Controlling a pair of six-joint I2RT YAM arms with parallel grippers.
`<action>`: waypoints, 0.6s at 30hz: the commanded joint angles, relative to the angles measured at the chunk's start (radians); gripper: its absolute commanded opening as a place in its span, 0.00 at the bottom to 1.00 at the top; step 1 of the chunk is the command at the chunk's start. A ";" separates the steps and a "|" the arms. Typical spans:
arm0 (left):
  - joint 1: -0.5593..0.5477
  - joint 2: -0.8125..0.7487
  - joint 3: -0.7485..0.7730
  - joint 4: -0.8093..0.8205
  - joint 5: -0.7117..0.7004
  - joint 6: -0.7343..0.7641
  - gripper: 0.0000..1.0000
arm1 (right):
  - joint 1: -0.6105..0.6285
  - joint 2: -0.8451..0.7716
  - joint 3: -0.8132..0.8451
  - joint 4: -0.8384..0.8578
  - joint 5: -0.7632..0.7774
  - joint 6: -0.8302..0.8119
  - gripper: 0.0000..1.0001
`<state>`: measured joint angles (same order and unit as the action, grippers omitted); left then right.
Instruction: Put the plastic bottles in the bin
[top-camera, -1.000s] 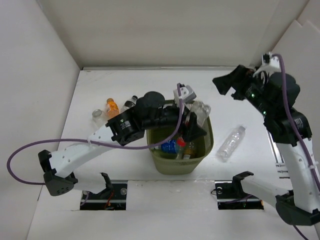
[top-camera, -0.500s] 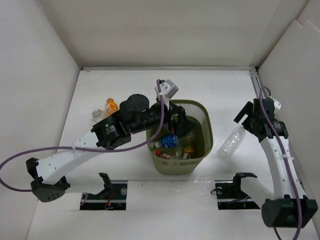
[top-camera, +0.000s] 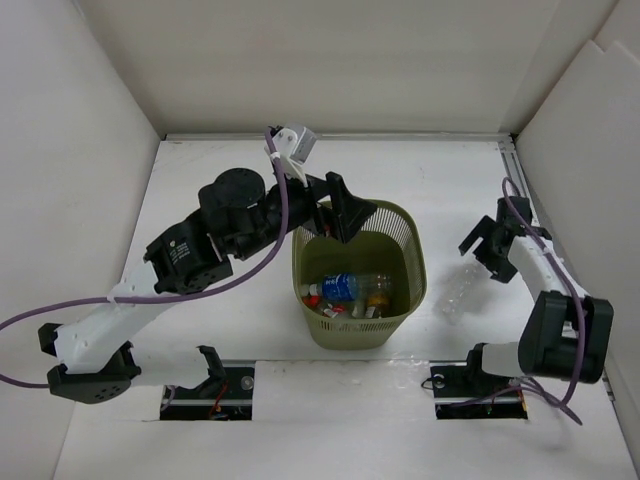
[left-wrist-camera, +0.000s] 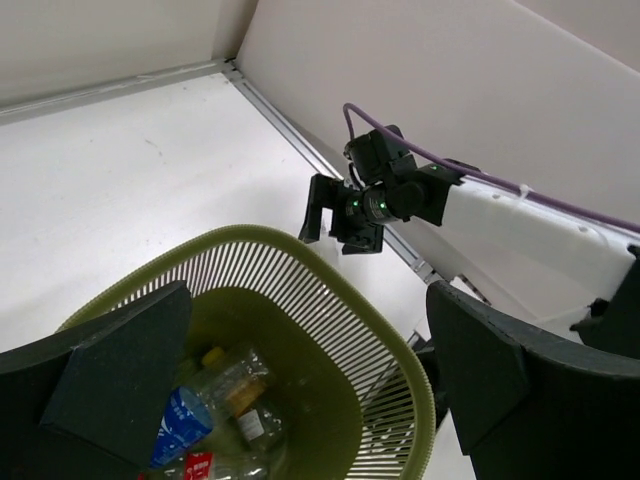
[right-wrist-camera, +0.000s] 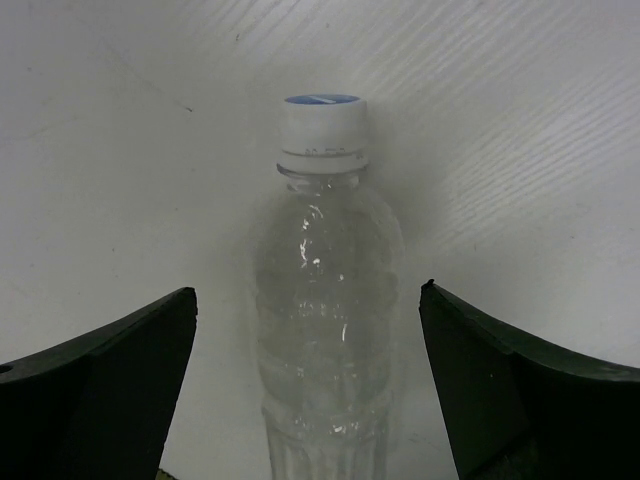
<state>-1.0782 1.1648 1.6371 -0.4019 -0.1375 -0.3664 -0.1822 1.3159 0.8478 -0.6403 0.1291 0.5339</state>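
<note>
The olive-green mesh bin (top-camera: 416, 268) stands mid-table and holds several plastic bottles, one with a blue label (top-camera: 345, 286). My left gripper (top-camera: 345, 215) hovers open over the bin's back rim with nothing in it. In the left wrist view its fingers frame the bin (left-wrist-camera: 330, 270) and the bottles (left-wrist-camera: 215, 400) inside. A clear plastic bottle (top-camera: 453, 297) lies on the table to the right of the bin. My right gripper (top-camera: 482, 254) is low over its capped end, open. In the right wrist view the bottle (right-wrist-camera: 325, 330) lies between the spread fingers (right-wrist-camera: 110, 380), apart from both.
White walls enclose the table on the left, back and right; the right wall with its metal rail (top-camera: 515, 185) is close beside the right arm. The left arm (top-camera: 190, 260) stretches across the table's left part. Both arm bases sit at the near edge.
The left gripper let its clear bottle drop into the bin, opened, and drew back up towards the back-left rim. The right arm swung down from high up to the bottle on the table.
</note>
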 joint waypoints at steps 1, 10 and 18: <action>0.001 0.004 0.035 -0.025 -0.037 -0.009 1.00 | -0.010 0.071 -0.007 0.113 -0.062 0.001 0.95; 0.001 0.053 0.110 -0.069 -0.059 0.030 1.00 | -0.010 0.161 -0.046 0.196 -0.089 0.001 0.05; 0.056 0.208 0.296 0.001 0.148 0.075 1.00 | -0.010 -0.007 0.287 0.050 -0.175 0.001 0.02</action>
<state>-1.0561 1.3514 1.8767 -0.4782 -0.0944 -0.3206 -0.1841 1.4281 0.9661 -0.5922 0.0154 0.5381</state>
